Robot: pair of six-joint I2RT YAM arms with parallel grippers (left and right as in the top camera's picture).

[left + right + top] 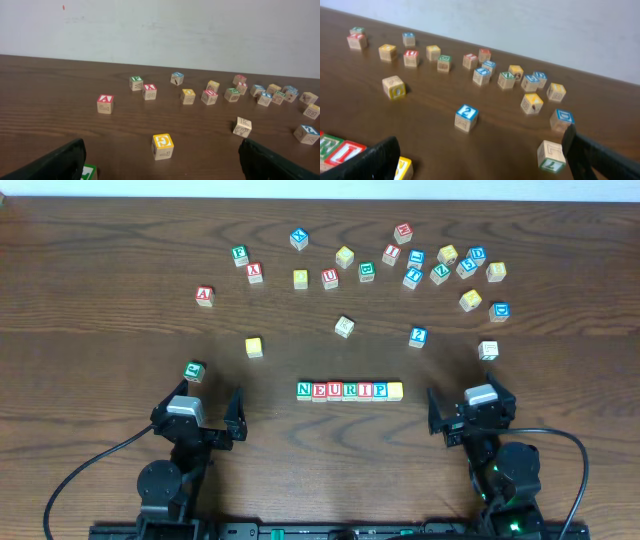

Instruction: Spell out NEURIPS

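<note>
Overhead: left hand [198, 408] and right hand [470, 406] both spread wide, holding nothing, raised well above the surface [100, 280], probably to leave the word unobstructed. Midway between them, slightly ahead: block row [342, 390] reading N-E-U-R-I-P, closed by a yellow end block [395, 390], letter unreadable. Left wrist: fingers [50, 162] wide apart, a lone yellow block [162, 146] just ahead, spares [187, 96] scattered beyond. Right wrist: fingers wide, row's end by the left finger, blue 2 block [466, 117] ahead.

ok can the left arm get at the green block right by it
Probably yes. The green block lies just ahead of the open left gripper, with nothing between them and no other block crowding it, so a short reach forward and down should do.
</note>
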